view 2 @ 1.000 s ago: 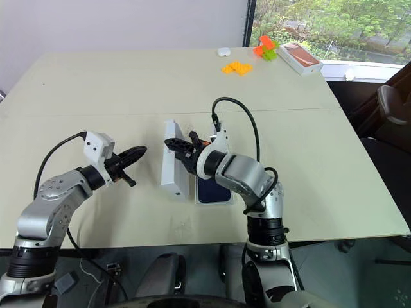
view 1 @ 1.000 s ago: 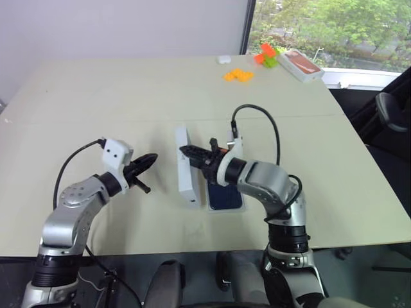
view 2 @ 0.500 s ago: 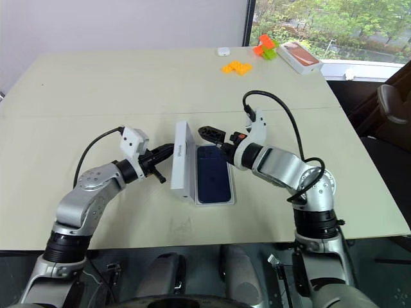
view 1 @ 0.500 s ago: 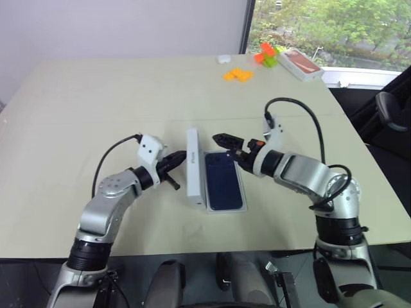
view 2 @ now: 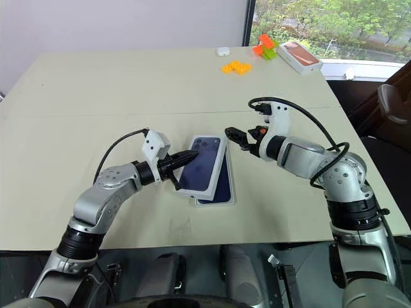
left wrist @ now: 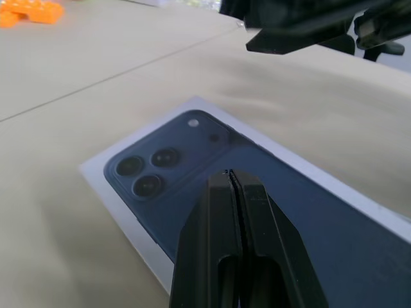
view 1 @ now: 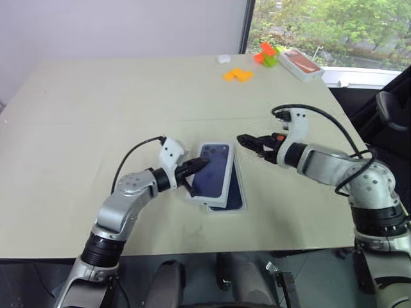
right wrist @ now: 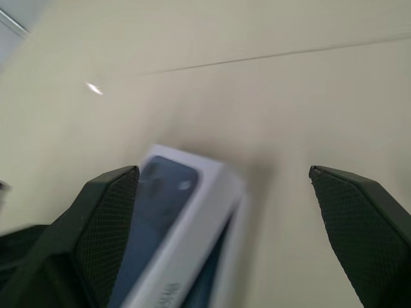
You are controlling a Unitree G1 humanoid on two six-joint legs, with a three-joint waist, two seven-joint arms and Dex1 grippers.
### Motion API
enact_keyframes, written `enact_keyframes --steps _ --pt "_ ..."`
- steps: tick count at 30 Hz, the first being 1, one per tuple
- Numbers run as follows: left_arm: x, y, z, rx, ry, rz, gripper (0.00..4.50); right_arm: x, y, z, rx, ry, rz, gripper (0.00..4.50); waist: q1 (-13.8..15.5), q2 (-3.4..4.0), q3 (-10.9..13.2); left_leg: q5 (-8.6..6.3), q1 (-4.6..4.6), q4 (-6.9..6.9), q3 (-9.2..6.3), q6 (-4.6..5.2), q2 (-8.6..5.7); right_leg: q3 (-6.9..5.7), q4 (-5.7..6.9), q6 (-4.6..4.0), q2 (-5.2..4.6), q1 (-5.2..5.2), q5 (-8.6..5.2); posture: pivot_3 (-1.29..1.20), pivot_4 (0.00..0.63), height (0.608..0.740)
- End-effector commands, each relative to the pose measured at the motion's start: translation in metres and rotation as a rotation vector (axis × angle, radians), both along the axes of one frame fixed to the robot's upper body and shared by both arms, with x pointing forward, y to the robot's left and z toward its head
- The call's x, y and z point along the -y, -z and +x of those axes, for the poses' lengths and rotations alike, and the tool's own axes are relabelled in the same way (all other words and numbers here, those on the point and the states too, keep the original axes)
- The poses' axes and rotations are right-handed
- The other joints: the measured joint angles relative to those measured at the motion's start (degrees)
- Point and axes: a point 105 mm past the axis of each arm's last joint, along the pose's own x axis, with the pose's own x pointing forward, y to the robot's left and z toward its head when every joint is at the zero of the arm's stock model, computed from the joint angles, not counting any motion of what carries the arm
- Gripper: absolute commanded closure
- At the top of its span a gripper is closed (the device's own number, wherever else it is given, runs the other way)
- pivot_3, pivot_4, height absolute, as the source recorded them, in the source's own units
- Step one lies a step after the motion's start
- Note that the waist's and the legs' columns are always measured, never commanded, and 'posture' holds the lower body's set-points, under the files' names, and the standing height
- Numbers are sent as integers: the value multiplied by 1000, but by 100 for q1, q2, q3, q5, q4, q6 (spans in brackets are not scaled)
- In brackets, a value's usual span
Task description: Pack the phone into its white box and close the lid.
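Phone [view 1: 228,192] already in box [view 1: 239,206] at near middle of tabletop [view 1: 96,109]. Lid [view 1: 209,173] tilted over it, not seated. Left hand [view 1: 196,165], fingers together, against lid; right hand [view 1: 252,142] spread wide, empty, just right. Left: pressing lid flat.

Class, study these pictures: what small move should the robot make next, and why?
Probably push the lid flat with the shut left claw: the lid lies tilted and skewed over the white box, and the open right claw hangs clear.
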Motion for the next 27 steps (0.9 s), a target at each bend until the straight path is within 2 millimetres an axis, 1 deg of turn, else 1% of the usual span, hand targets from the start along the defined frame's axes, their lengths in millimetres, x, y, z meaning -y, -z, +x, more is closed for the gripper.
enact_keyframes --steps 1,2,4,5,6,7,8,9,10,12,15,19,24,27 --pt "-27 -28 7 55 -111 -55 4462 0 -17 0 128 -63 -133 67 -3 0 0 0 -1 0 0 1 0 0 0 0 1 -1 0 0 150 733" --pt "-34 -28 9 51 -138 -55 4462 1 -17 0 143 -77 -173 67 -2 0 0 -1 0 0 -1 1 0 -1 0 1 1 -2 0 0 150 733" --pt "-45 -27 10 41 -181 -46 4462 2 -16 -1 167 -101 -228 570 -1 0 0 -1 -1 0 -1 1 0 -2 0 2 1 -3 0 0 150 733" --pt "-54 -22 11 14 -219 -20 4462 1 -15 -4 181 -136 -271 908 0 0 0 -1 0 0 -1 1 0 -2 0 2 1 -3 0 0 150 733" --pt "-64 -15 12 -22 -257 7 4462 -1 -13 -7 197 -171 -318 1355 0 0 0 -1 -1 0 -1 1 -1 -2 0 2 0 -3 0 0 150 733" --pt "-72 -8 12 -51 -290 39 4481 -3 -10 -11 212 -214 -374 1978 0 0 0 -1 0 0 -1 1 -1 -2 0 3 -1 -3 -1 0 150 733" --pt "-76 -3 11 -80 -305 59 4500 -5 -7 -15 225 -253 -417 2353 -2 0 0 -1 -1 0 -1 1 -3 -2 0 5 -2 -3 -2 0 150 733" --pt "-76 2 8 -97 -293 83 4500 -7 -5 -18 231 -284 -439 2969 -4 0 0 -1 0 0 -1 2 -3 -2 0 8 -2 -4 -4 0 150 733" --pt "-75 4 5 -106 -282 98 4500 -9 -4 -20 234 -303 -449 3381 -4 -1 0 -2 0 0 -1 3 -3 -2 -1 10 -2 -4 -5 0 150 733" --pt "-69 14 0 -138 -251 146 4500 -13 1 -27 229 -358 -469 4428 3 -2 1 -3 -2 -1 -1 5 -3 -2 -2 12 -4 -5 -7 0 150 733" --pt "-61 25 -3 -171 -227 193 4500 -18 8 -35 232 -422 -523 4471 35 -2 1 -3 -4 0 -2 4 -8 -4 -2 11 -11 -6 -8 0 150 733" --pt "-36 31 -10 -203 -133 202 4500 -24 22 -41 188 -460 -540 4471 27 -4 1 -3 -4 1 0 4 -12 -2 -2 2 -15 -5 -13 0 150 733" --pt "-19 29 -11 -222 -88 146 4500 -27 36 -39 140 -446 -541 4471 17 -4 2 -3 -2 1 -2 4 -10 -2 1 10 -9 -5 -8 0 150 733" --pt "-10 28 -12 -223 -59 141 4500 -29 38 -39 137 -441 -535 4471 18 -4 1 -3 0 1 -4 4 -10 -3 6 11 -6 -5 -7 0 150 733"
